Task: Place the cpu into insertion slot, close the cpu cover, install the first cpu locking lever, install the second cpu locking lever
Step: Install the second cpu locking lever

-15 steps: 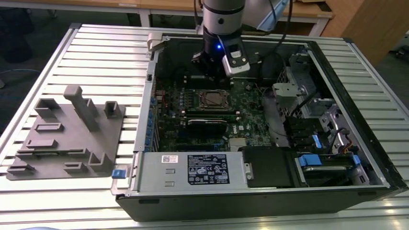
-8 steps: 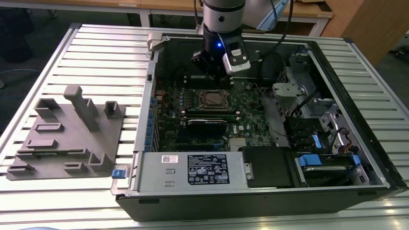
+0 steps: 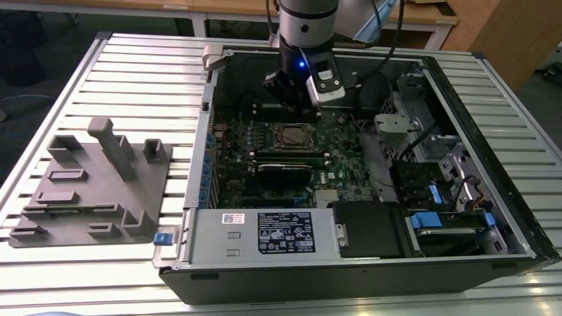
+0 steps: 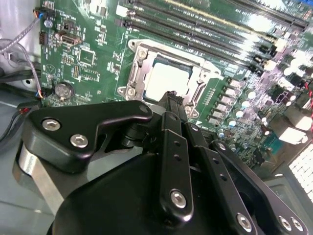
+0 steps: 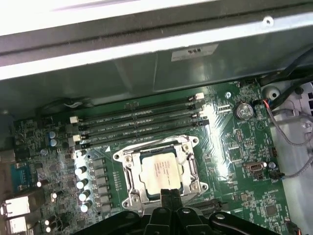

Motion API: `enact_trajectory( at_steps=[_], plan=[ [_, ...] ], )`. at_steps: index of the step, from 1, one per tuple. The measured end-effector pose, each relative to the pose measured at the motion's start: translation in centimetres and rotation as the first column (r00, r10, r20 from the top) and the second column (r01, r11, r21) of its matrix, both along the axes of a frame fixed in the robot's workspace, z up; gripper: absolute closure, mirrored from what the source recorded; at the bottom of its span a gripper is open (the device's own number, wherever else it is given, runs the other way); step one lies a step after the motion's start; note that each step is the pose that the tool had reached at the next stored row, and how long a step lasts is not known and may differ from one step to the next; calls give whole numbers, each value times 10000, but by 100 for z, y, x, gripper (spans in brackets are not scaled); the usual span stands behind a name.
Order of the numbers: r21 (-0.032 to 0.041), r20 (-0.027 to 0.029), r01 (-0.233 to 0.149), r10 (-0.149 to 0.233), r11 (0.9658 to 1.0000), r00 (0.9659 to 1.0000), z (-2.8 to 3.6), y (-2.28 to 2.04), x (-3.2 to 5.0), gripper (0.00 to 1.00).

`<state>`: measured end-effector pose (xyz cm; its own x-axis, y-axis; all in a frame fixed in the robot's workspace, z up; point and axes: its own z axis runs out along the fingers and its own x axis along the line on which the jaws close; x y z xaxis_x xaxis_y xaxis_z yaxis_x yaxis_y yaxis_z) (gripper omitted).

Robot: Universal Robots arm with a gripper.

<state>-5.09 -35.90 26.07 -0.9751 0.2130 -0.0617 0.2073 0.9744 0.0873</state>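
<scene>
Jaws [image 5: 169, 195] closed, empty, tips pressed together right at 6 o'clock edge of the cpu cover [image 5: 190, 169] in first wrist view. Cover down over insertion slot [image 3: 294, 137] w/ cpu [image 5: 159, 171] seated inside, mid green board [image 4: 98, 73], PC case [image 3: 491, 151] on bench [image 3: 131, 72].

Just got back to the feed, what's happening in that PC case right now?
The arm's gripper hangs inside the open computer case, just above the motherboard at the edge of the insertion slot. The cpu already sits in the slot, and the cpu cover lies closed around it. The jaws look shut and hold nothing.
</scene>
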Motion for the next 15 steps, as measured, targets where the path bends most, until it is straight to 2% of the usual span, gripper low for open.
enact_trajectory(
  at_steps=[7, 12, 15],
  plan=[
    [0, 0, 1, -1, 10000, 10000, -1, -104, -1, 89],
    [3, 2, 2, -2, 10000, 10000, -14, -140, -9, 89],
    [0, 0, 2, -2, 10000, 10000, -62, -160, -16, 89]
  ],
)
